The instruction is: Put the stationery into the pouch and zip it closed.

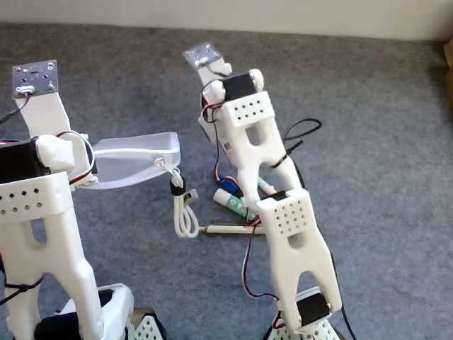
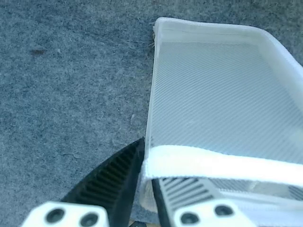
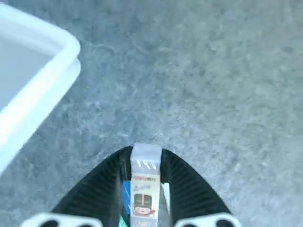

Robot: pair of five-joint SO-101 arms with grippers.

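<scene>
- Overhead: pouch [image 1: 134, 159] held at one end above the grey worktop [image 1: 368, 127]. A pen [image 1: 226, 229] and a green-and-white stick [image 1: 233, 202] lie loose beside a white looped cord [image 1: 185, 212], so the filling looks barely begun.
- Left wrist: left hand [image 2: 147, 163] pinched tight on the pouch rim; nothing visible through the mesh. Risk: this thin grip slips and the mouth sags closed.
- Right wrist: right hand [image 3: 146, 156] clamps a sleeved eraser [image 3: 144, 194], near the pouch corner. Risk: release outside the rim drops it on the worktop.
</scene>
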